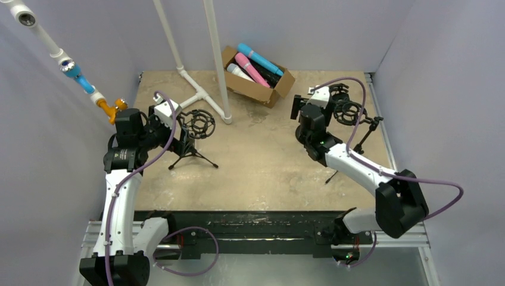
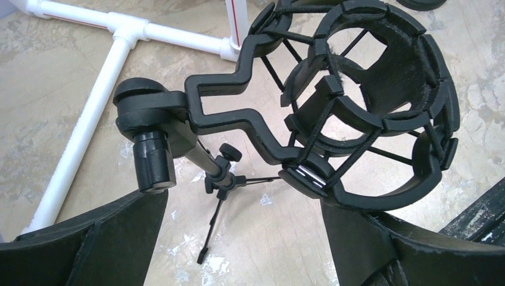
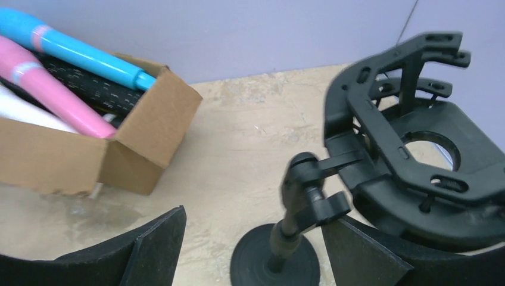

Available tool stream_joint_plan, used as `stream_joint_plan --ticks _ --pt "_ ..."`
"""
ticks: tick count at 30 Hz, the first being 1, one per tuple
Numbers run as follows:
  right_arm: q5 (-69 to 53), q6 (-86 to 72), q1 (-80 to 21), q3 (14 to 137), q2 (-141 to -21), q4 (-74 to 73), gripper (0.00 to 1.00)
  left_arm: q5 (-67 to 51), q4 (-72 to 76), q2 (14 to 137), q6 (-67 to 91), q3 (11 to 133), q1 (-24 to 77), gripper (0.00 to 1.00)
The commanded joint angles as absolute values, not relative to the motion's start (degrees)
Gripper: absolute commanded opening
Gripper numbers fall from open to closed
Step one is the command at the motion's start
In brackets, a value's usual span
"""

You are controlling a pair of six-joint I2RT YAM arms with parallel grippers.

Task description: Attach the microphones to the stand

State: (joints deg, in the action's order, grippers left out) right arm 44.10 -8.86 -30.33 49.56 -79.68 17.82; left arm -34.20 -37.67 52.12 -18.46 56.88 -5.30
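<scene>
Several microphones lie in a cardboard box (image 1: 262,92) at the back: a blue one (image 1: 260,59), a pink one (image 1: 251,68) and a white one (image 1: 238,71). The right wrist view shows the blue (image 3: 77,50), pink (image 3: 47,89) and a black one (image 3: 89,89). A tripod stand (image 1: 190,149) carries an empty shock mount (image 2: 411,71); my left gripper (image 2: 244,238) is open just beside that mount, holding nothing. My right gripper (image 3: 253,244) is open around the post (image 3: 298,208) of a round-based stand (image 3: 256,265), whose mount (image 3: 429,149) is empty.
A white PVC pipe frame (image 1: 202,95) stands at the back left, with pipes rising upward. Another pipe with blue (image 1: 77,74) and orange (image 1: 110,107) pieces slants along the left wall. A second tripod stand (image 1: 363,134) stands by the right wall.
</scene>
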Motion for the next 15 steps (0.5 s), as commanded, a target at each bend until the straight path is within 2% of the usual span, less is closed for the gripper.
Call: stream_joint_plan --ticks 1,6,9,12,15 --pt "47.38 -13.05 -33.90 50.76 -72.72 13.90 0.87 -32.00 -37.27 51.06 -17.37 59.04 -5.69 1.00" --pt "54.03 -23.40 -43.56 51.81 -69.04 1.00 0.90 -25.39 -34.23 50.44 -18.56 56.68 -5.67 1.00" --pt "57.20 -29.45 -51.30 51.55 -67.61 -4.53 0.89 -22.45 -29.40 49.90 -19.34 53.10 -5.71 0.95" --pt "59.00 -31.69 -59.13 51.64 -67.74 -5.03 0.87 -24.06 -24.67 49.14 -19.38 49.35 -5.69 0.92" --pt "57.68 -30.07 -62.05 54.40 -70.12 -4.60 0.87 -27.54 -19.57 48.32 -17.94 45.83 -5.69 0.89"
